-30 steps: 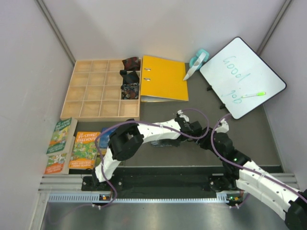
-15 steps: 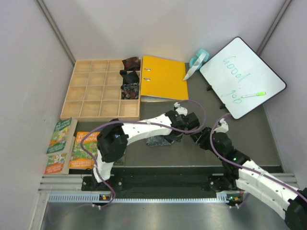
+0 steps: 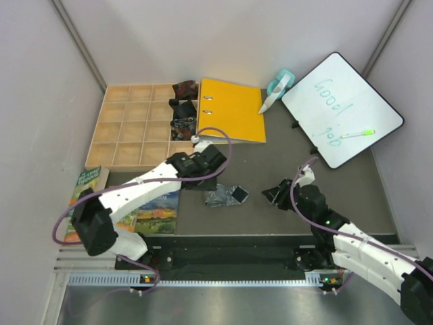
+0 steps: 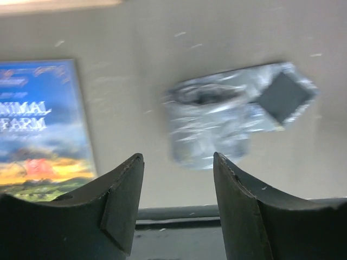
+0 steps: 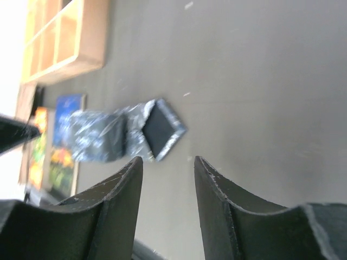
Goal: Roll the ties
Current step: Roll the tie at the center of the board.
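- Your left gripper (image 4: 177, 158) hung over the table (image 4: 135, 32) with its jaws standing apart and nothing between them. The silvery tie (image 4: 233, 116) lay on the surface just ahead of the fingertips.
- Your right gripper (image 5: 168, 160) faced the same tie from the other side, jaws likewise parted and empty. The tie's dark tip (image 5: 160, 129) was on the side nearest it.
- From above, the tie sat between the two grippers, apart from both. The Animal Farm book (image 3: 159, 206) lay to its left, and the wooden tray (image 3: 128, 135) stood farther back with three small rolls (image 3: 183, 108) in its right-hand column.
- The bundle looked loose, its tip lying out to the side rather than tucked in, so the roll likely wanted tightening before anything else.
- You would have done well to pin the body with one gripper and wind the tip in with the other, closing across the roll's width so the coils could not spring open.
- A grab at the edge alone, on fabric that looked slick, risked unrolling it.
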Controlling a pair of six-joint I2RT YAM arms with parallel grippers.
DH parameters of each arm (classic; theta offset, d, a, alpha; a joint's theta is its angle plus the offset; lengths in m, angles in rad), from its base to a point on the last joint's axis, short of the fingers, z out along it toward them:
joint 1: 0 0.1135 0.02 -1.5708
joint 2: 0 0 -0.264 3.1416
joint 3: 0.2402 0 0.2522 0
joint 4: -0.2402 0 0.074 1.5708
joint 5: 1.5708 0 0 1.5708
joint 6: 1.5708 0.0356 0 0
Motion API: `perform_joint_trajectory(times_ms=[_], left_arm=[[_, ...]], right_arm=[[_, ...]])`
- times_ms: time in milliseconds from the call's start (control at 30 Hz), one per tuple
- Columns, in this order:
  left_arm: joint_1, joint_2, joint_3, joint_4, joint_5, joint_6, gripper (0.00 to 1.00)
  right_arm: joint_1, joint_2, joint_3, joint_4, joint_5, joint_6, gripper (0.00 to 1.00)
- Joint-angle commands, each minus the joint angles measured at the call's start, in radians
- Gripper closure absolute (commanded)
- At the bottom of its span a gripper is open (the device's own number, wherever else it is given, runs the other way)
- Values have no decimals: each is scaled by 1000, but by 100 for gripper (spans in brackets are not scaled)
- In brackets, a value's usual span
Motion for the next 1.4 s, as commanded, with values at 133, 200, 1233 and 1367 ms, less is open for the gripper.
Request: perform_joint_trajectory(times_ms=[133,200,1233,1367], left_arm=[[148,-288,-214,161,138,77,41],[190,-322,-258,192,190,83,42],[351,-388,-475,452,468,75,40],[351,-379,-501,509,513,64,37]], right_arm=[[1,239,265,39,-327,-51,59],[21,349,380,-5,-363,-61,61],[204,1006,828,-142,-469,-58,79],[178,995,801,-159,-452,-73,79]])
